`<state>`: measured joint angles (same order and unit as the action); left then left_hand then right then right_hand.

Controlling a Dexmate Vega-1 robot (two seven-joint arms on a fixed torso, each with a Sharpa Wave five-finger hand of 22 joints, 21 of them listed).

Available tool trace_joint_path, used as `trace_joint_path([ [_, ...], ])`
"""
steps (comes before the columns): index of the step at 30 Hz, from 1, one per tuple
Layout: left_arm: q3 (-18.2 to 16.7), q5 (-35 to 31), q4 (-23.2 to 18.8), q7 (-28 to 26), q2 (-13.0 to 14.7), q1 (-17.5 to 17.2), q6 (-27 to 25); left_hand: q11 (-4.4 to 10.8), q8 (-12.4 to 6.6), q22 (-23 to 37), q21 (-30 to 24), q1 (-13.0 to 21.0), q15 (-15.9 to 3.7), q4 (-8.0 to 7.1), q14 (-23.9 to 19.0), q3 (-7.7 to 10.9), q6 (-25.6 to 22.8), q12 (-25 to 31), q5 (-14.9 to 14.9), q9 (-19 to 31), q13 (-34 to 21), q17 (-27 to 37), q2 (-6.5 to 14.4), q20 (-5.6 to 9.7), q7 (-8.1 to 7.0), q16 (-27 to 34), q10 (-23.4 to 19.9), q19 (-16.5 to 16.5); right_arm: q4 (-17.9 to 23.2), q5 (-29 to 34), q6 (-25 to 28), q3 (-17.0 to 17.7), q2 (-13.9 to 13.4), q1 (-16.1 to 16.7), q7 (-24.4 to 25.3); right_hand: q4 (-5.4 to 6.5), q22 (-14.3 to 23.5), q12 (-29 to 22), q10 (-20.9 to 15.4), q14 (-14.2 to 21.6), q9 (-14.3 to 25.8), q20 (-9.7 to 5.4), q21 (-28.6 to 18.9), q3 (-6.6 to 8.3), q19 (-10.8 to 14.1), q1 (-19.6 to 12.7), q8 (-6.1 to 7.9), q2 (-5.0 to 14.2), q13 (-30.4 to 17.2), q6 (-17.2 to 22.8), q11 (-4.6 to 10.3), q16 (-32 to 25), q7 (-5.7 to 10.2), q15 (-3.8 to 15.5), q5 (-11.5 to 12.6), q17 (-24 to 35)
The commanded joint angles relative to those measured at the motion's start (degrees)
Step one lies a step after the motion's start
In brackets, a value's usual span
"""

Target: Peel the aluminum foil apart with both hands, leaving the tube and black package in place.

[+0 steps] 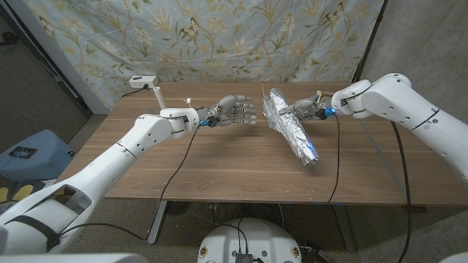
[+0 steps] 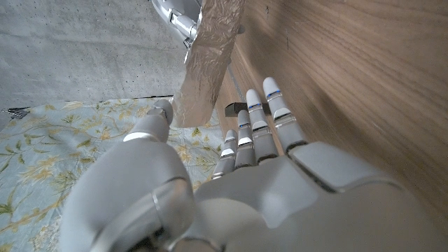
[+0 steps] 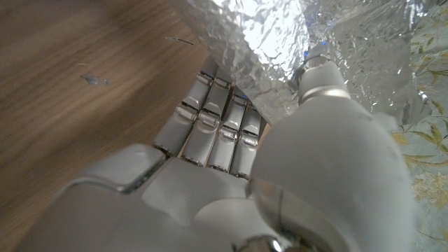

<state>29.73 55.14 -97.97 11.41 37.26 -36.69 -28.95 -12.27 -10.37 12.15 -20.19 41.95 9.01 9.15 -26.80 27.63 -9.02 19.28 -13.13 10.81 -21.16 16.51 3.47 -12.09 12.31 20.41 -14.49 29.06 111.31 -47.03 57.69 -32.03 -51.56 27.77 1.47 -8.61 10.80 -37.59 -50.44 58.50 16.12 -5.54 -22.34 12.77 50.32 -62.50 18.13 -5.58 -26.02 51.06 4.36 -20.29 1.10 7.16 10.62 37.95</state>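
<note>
I have the aluminum foil (image 1: 291, 126) held up as a long crinkled bundle above the wooden table (image 1: 219, 164), and I take it as my landmark. My right hand (image 1: 313, 107) is at the foil's far end, and in the right wrist view its fingers (image 3: 210, 126) are tucked under the roll with the thumb above it, so I judge it is gripping the roll's body. My left hand (image 1: 232, 114) hovers beside the foil on its other side, near but apart from it, fingers (image 2: 262, 119) straight, slightly spread and holding nothing. From what I see, the peel has barely begun: one flap stands up at the far end, while the rest of the foil is still wrapped into a closed roll running toward me. I cannot see the tube or the black package, so I assume they are still inside. What remains is getting my left hand onto the foil's edge and drawing the two sides apart.
</note>
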Motion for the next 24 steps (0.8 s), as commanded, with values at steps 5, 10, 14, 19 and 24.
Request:
trace_joint_path([
  [5,1.49,0.49,3.34,3.67,-1.21,2.61,-1.64,-0.09,-0.10,0.16,-0.42,0.85,0.50,-0.14,-0.39,-0.10,1.09,0.36,-0.38,0.18,-0.87,0.15,0.18,-0.08,0.19,0.07,0.72,0.33,-4.34,4.42,6.11,-3.88,4.21,-6.22,-0.50,-0.30,0.26,-0.54,-1.24,3.22,0.24,0.10,-0.72,0.15,0.75,-9.73,-0.11,10.15,-0.55,0.74,0.67,0.37,-0.25,6.02,0.25,0.14],
  [10,2.44,0.06,4.20,4.72,-1.71,3.44,-2.28,-0.11,-0.05,0.17,-0.53,1.07,0.53,-0.08,-0.48,-0.15,1.90,0.30,-0.45,0.17,-1.28,0.17,0.14,-0.10,0.18,-0.03,1.33,0.44,-3.98,4.35,8.31,-3.46,4.55,-6.69,0.00,-0.32,0.26,-0.60,-1.29,3.61,0.30,0.13,-0.87,0.18,0.88,-9.71,-0.16,10.15,-0.62,0.87,0.70,0.37,-0.39,6.06,0.26,0.22],
  [14,3.03,-0.22,4.93,5.01,-2.30,4.00,-2.83,-0.14,-0.04,0.17,-0.61,1.26,0.56,-0.06,-0.46,-0.20,2.46,0.28,-0.48,0.16,-1.56,0.27,0.23,-0.10,0.18,-0.06,1.68,0.50,-3.69,4.43,9.22,-3.00,4.55,-6.78,0.45,-0.27,0.26,-0.58,-1.34,3.78,0.40,0.12,-0.96,0.17,0.92,-9.61,-0.19,10.22,-0.54,0.92,0.68,0.39,-0.38,6.00,0.26,0.32],
  [19,3.76,-0.73,5.62,5.31,-2.90,4.79,-3.56,-0.16,-0.05,0.19,-0.80,1.61,0.68,-0.02,-0.58,-0.28,3.37,0.32,-0.54,0.16,-2.03,0.42,0.34,-0.07,0.19,-0.07,2.14,0.77,-3.69,4.79,9.80,-3.13,4.46,-7.23,0.32,-0.27,0.26,-0.63,-1.43,3.73,0.53,0.10,-1.02,0.22,0.84,-9.59,-0.24,10.33,-0.56,0.93,0.61,0.52,-0.44,5.98,0.29,0.45],
  [24,4.51,-1.22,6.55,5.63,-3.87,5.72,-4.11,-0.17,-0.07,0.19,-1.05,1.81,0.67,0.00,-1.13,-0.37,4.15,0.38,-0.59,0.16,-2.44,0.51,0.29,-0.07,0.19,0.04,2.44,1.19,-3.75,4.99,10.95,-3.27,4.84,-7.91,0.55,-0.26,0.26,-0.64,-1.44,3.98,0.63,0.07,-1.12,0.25,0.88,-9.54,-0.27,10.40,-0.57,1.00,0.67,0.58,-0.45,5.99,0.31,0.49],
])
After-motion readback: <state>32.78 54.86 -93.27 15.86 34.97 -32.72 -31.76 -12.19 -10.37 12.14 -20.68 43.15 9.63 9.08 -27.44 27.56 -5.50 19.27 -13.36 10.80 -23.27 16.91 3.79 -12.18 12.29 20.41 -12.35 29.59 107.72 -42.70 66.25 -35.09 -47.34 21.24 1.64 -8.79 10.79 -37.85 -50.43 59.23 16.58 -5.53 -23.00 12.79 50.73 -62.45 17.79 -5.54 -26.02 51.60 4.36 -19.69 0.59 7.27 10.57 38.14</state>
